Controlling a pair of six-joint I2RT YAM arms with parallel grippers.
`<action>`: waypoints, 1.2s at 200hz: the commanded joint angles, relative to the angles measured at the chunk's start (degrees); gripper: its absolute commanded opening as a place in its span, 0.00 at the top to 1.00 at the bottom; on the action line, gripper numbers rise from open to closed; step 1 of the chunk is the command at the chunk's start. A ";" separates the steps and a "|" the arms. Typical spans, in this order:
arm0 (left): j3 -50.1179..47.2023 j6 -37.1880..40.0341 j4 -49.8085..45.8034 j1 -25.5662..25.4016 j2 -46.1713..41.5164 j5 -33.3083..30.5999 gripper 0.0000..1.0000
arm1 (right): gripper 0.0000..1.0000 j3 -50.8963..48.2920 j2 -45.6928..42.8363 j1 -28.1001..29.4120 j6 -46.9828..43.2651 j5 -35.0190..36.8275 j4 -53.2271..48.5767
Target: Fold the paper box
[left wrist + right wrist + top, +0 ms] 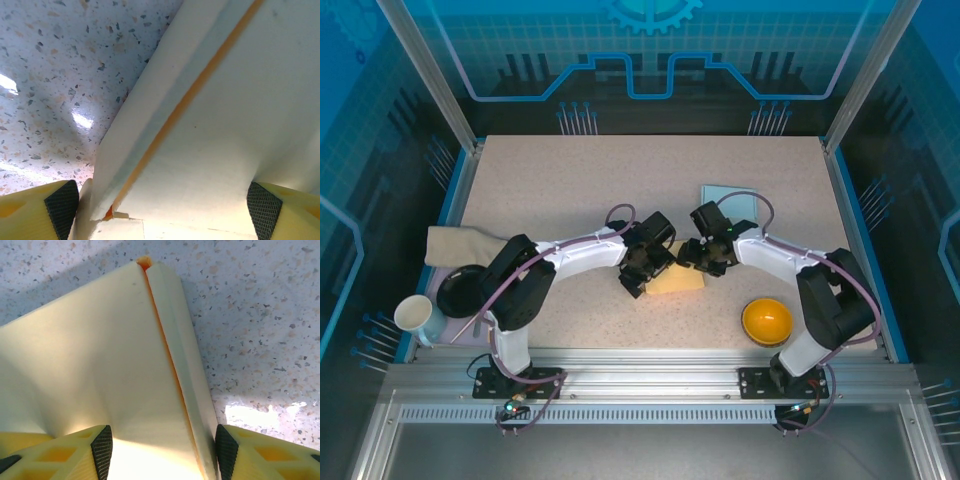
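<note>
A pale yellow paper box (680, 280) lies mid-counter (600, 180). The left tool (162, 207) straddles one end, its jaws spread wide. The right tool (164, 452) has cardboard between its pads; whether it is gripping is unclear.

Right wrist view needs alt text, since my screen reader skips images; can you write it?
A pale yellow paper box with an orange crease lies between the right gripper's yellow fingers, their black pads on either side of its folded edge. Speckled table behind.
</note>
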 commanded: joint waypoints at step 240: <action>-2.47 0.74 -1.03 0.60 -1.55 -2.18 0.10 | 0.72 -9.78 -8.00 -0.35 -3.23 1.23 1.44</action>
